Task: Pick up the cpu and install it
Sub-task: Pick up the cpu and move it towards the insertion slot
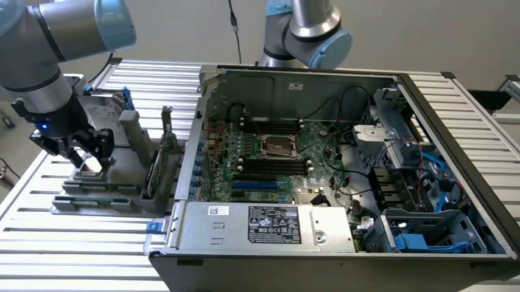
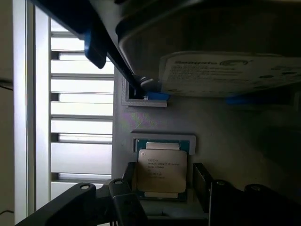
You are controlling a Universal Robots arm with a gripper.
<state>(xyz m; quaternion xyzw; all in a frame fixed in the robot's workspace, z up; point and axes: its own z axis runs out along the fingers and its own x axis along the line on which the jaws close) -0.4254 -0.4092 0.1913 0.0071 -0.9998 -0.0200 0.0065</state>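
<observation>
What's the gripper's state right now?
Gripper: open, with a finger on either side of the cpu, not closed on it.

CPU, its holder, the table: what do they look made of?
CPU: the top looks like matte silver-grey metal with dark printed text, and the green rim looks like circuit board. Holder: uniform matte grey, probably plastic, though the look leaves it open. Table: pale ribbed slats with a dull sheen, likely aluminium.

We're in a robotics lab: a robot arm [image 1: 49, 67] and a second arm [image 1: 313, 30] over a slatted metal table [image 1: 81, 267], an opened computer case [image 1: 293, 85] with bare motherboard [image 1: 243, 152], a cpu [image 2: 161, 169] parked in a grey fixture [image 1: 122, 173].
</observation>
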